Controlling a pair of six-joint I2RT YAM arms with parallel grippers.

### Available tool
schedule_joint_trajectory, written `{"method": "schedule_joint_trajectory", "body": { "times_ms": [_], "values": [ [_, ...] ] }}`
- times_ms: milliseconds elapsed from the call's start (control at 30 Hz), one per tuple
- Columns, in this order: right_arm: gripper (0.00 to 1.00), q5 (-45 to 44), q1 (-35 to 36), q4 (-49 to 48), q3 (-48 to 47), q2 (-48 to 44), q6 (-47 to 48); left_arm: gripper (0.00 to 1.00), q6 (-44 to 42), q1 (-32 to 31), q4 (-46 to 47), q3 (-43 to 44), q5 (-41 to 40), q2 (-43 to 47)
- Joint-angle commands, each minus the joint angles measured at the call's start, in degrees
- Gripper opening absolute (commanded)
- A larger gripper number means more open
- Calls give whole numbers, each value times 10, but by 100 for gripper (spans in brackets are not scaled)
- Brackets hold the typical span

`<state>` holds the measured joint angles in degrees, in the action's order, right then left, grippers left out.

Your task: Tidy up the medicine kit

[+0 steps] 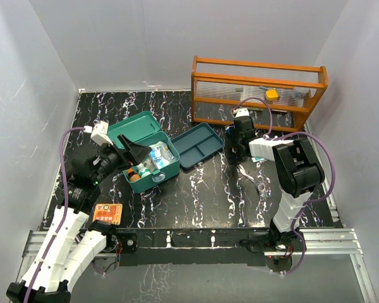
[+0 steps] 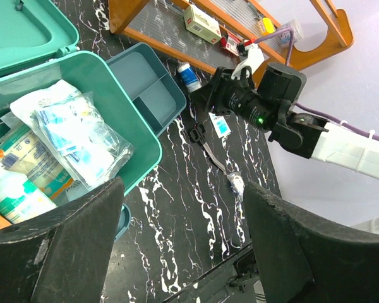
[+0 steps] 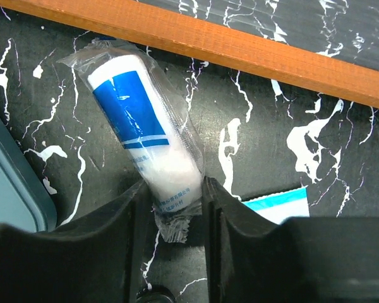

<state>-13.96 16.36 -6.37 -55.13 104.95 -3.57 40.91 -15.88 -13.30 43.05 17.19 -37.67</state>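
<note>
The teal medicine kit [image 1: 167, 169] stands open at centre left, lid [image 1: 134, 126] back, with packets and bottles inside. Its teal insert tray [image 1: 199, 145] lies empty on the table just right of it. My left gripper [image 1: 131, 150] hangs open over the kit's near side; in the left wrist view the left gripper [image 2: 183, 189] has only bare table between its fingers, beside the kit's rim [image 2: 127, 104]. My right gripper [image 3: 174, 189] is closing on the end of a wrapped white-and-blue bandage roll [image 3: 145, 132] lying on the table by the rack's base.
An orange wooden rack [image 1: 256, 88] holding small boxes stands at the back right. A blue-and-white sachet [image 3: 275, 205] lies beside the right fingers. A pair of scissors and a small clear packet [image 1: 263, 187] lie mid-table. An orange card [image 1: 107, 213] sits at the near left edge.
</note>
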Motion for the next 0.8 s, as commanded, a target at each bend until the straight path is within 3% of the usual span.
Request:
{"method": "schedule_joint_trajectory", "body": {
  "times_ms": [0, 167, 333, 767],
  "values": [
    [30, -1, -3, -3, -29, -9, -9, 75, 1, -1, 17, -5, 11, 4],
    [18, 6, -3, 23, -38, -13, -21, 75, -1, -1, 14, -6, 11, 3],
    [16, 42, -3, 37, -15, -57, -73, 75, 1, -1, 13, -9, 12, 0],
    [17, 274, 7, 24, 137, -319, -232, 78, 12, -1, 47, -5, 72, -54]
  ]
}}
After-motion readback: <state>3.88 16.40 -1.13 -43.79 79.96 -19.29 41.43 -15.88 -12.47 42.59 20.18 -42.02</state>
